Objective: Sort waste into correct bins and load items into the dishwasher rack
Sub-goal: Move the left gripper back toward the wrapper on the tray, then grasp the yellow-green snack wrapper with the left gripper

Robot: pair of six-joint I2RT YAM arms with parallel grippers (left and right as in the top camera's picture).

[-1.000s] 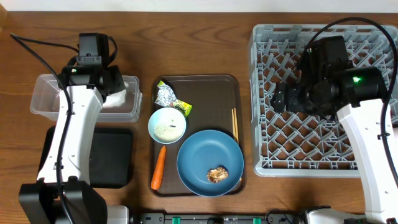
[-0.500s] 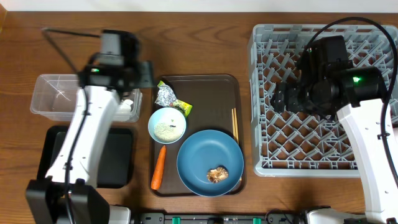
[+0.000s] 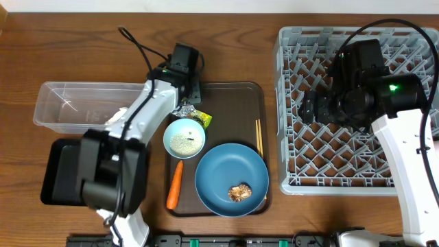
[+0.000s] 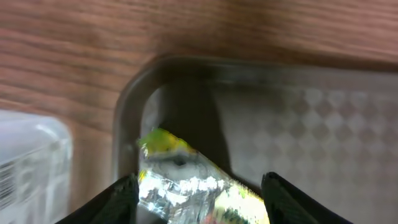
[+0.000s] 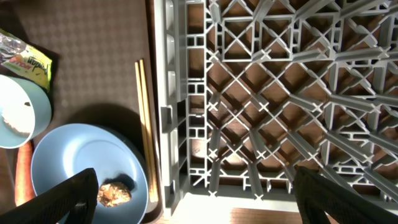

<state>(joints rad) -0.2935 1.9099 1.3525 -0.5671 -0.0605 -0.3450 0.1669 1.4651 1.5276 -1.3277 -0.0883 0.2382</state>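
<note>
A crumpled silver wrapper with a green-yellow end (image 3: pixel 186 108) (image 4: pixel 193 186) lies in the far left corner of the brown serving tray (image 3: pixel 233 103). My left gripper (image 3: pixel 185 96) (image 4: pixel 200 202) is open and low over it, one finger on each side. Also on the tray are a light blue bowl (image 3: pixel 184 137) of rice, a carrot (image 3: pixel 174 184), chopsticks (image 3: pixel 258 137) (image 5: pixel 144 124) and a blue plate (image 3: pixel 231 180) (image 5: pixel 74 162) with a brown scrap (image 3: pixel 239 193) (image 5: pixel 114 193). My right gripper (image 3: pixel 312 106) (image 5: pixel 202 199) is open and empty above the left edge of the grey rack (image 3: pixel 288 171) (image 5: pixel 180 93).
A clear plastic tub (image 3: pixel 75 103) (image 4: pixel 31 162) stands left of the tray, with a shallow black tray (image 3: pixel 55 171) in front of it. My left arm reaches across both. The rack fills the right side of the table.
My left arm has swung right, from above the clear tub to the wrapper at the tray's far left corner. The right arm has not moved.
</note>
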